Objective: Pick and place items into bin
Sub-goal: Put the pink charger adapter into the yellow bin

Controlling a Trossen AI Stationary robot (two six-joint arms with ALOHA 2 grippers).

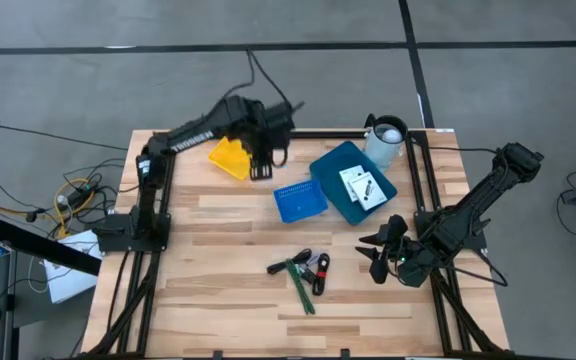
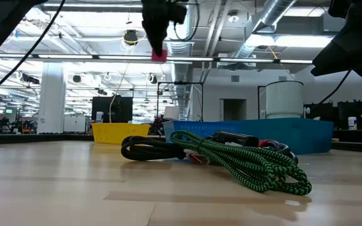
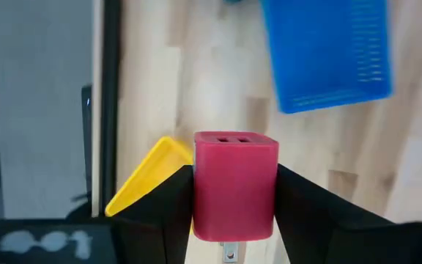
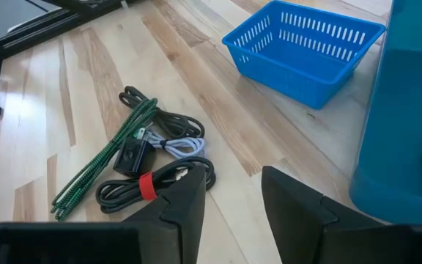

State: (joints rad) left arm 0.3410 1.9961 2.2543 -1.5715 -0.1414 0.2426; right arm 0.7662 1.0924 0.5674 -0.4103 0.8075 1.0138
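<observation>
Currently my left gripper (image 3: 233, 220) is clenched on a red block (image 3: 234, 185), a small plug-type adapter with two slots on its end face and a metal prong showing beneath. In the high view this gripper (image 1: 261, 165) sits at the far side of the table (image 1: 218, 290), just beside the yellow bin (image 1: 230, 157) and near the small blue basket (image 1: 300, 200). In the low view the block (image 2: 159, 55) hangs high above the tabletop.

My right gripper (image 4: 229, 198) is released, its fingers (image 4: 185, 202) apart with nothing between them. It hovers at the right side of the table (image 1: 380, 250), near the large blue bin (image 1: 333, 170).

Two white cards (image 1: 361, 186) lie inside the large blue bin. The black-and-green cord (image 4: 105, 158) lies on the table, bundled with black cables (image 4: 167, 180), one of them bound by a red band.
</observation>
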